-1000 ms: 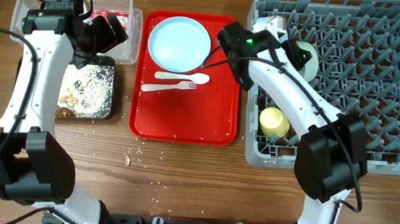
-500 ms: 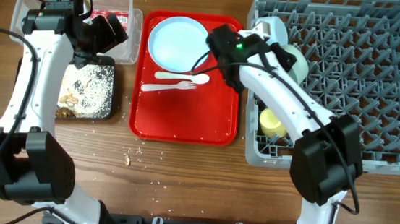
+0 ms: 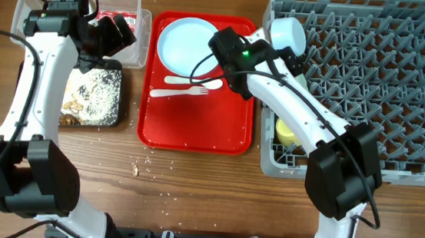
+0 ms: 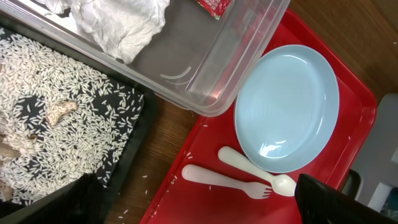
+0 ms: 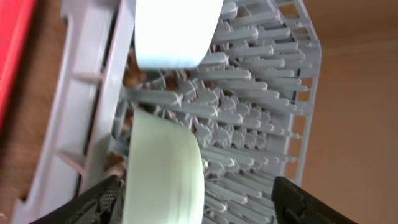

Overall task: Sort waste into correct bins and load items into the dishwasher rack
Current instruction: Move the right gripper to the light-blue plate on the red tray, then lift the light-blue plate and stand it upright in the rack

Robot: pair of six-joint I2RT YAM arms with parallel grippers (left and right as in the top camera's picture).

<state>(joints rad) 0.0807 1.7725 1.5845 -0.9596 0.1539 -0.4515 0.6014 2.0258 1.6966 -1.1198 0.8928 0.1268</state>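
Observation:
My right gripper (image 3: pixel 291 58) hangs open over the left edge of the grey dishwasher rack (image 3: pixel 400 89). In the right wrist view its jaws (image 5: pixel 199 208) stand wide, and a pale green bowl (image 5: pixel 165 177) stands on edge among the pegs close to one finger, not gripped. A second bowl (image 3: pixel 288 31) sits in the rack's far left corner, and the yellow cup (image 3: pixel 289 129) is in the near left. My left gripper (image 3: pixel 118 37) hovers open over the clear tub (image 4: pixel 249 56), which holds the napkin (image 4: pixel 118 22) and wrapper (image 4: pixel 214 5). Plate (image 3: pixel 192 46), spoon (image 3: pixel 200 82) and fork (image 3: pixel 178 93) lie on the red tray.
The black tray (image 3: pixel 91 97) with rice and brown scraps sits in front of the clear tub. The red serving tray (image 3: pixel 196 129) lies between the bins and the rack. Loose rice grains (image 3: pixel 147 163) dot the wooden table near the tray's front left corner.
My right gripper has opened, let go of the pale green bowl in the rack and drawn back to the left. The left arm has not moved.

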